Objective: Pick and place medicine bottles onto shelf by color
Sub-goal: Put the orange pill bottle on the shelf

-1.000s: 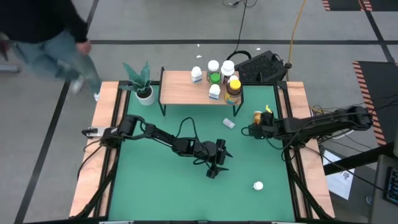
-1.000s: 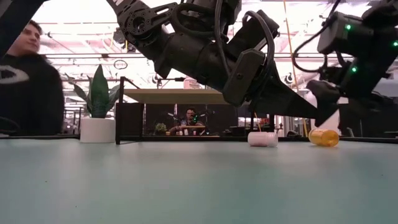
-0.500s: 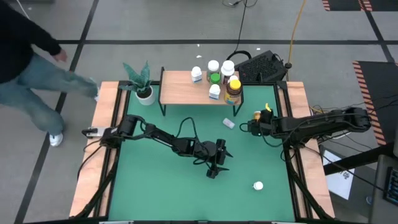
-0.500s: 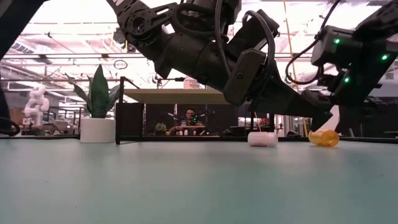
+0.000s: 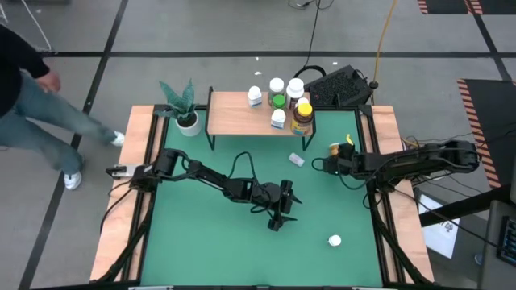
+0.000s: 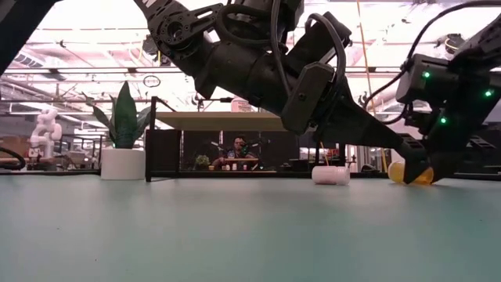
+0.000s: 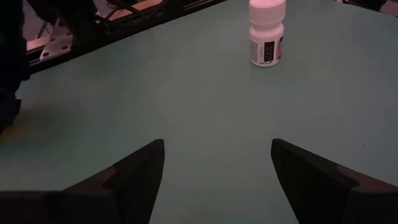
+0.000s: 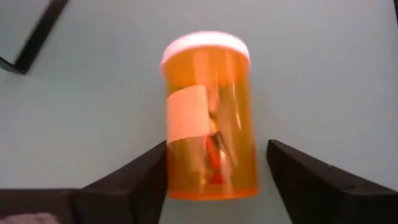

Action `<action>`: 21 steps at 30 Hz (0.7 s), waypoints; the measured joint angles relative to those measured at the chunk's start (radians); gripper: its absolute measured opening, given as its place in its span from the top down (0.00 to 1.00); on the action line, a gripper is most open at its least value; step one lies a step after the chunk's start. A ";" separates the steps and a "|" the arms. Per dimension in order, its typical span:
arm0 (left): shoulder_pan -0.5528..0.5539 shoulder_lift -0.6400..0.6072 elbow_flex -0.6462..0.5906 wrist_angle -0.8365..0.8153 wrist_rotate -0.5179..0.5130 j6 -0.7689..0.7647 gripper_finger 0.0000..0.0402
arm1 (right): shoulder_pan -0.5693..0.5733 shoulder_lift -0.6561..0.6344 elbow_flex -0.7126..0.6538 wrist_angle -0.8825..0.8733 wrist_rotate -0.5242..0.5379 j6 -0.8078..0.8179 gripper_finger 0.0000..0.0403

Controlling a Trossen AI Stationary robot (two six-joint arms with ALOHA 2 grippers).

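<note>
An orange bottle (image 8: 210, 118) with a white cap lies on its side on the green table, near the right rail (image 5: 333, 150). My right gripper (image 8: 217, 162) is open and low over it, one finger on each side of the bottle's bottom end. My left gripper (image 7: 217, 162) hangs open over mid-table with nothing between its fingers. A white bottle (image 7: 267, 34) stands upright beyond it. Another white bottle (image 5: 297, 160) lies on its side below the shelf (image 5: 238, 113). The shelf bears several bottles: white ones, a green one (image 5: 279, 101) and an amber one with a yellow cap (image 5: 303, 114).
A potted plant (image 5: 184, 109) stands at the shelf's left end. Wooden rails (image 5: 139, 173) run along both sides of the table. A dark keyboard-like device (image 5: 339, 84) lies behind the shelf. A person (image 5: 32, 105) walks on the floor at the far left.
My right gripper has sunk toward the table and moved toward the orange bottle, so that its fingers now stand on either side of it. The bottle has stayed where it was. The person on the floor has walked off to the left.
</note>
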 joint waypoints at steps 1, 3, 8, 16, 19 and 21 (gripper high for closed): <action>0.000 0.000 0.000 0.000 0.000 0.000 0.26 | 0.000 -0.001 -0.005 0.011 0.000 -0.001 0.43; 0.000 0.000 0.000 -0.001 0.000 0.000 0.26 | 0.000 -0.001 -0.011 0.025 0.000 -0.013 0.51; 0.000 0.000 0.000 -0.002 0.000 0.002 0.26 | 0.000 -0.010 -0.013 0.059 -0.020 -0.083 0.60; 0.000 0.000 0.000 -0.020 0.000 0.001 0.26 | 0.008 -0.075 -0.013 0.072 -0.021 -0.137 0.59; 0.000 0.000 0.000 -0.033 0.000 0.001 0.26 | 0.035 -0.117 -0.013 0.071 -0.019 -0.155 0.59; 0.000 0.000 0.000 -0.034 0.000 0.002 0.26 | 0.059 -0.145 -0.013 0.070 -0.018 -0.168 0.59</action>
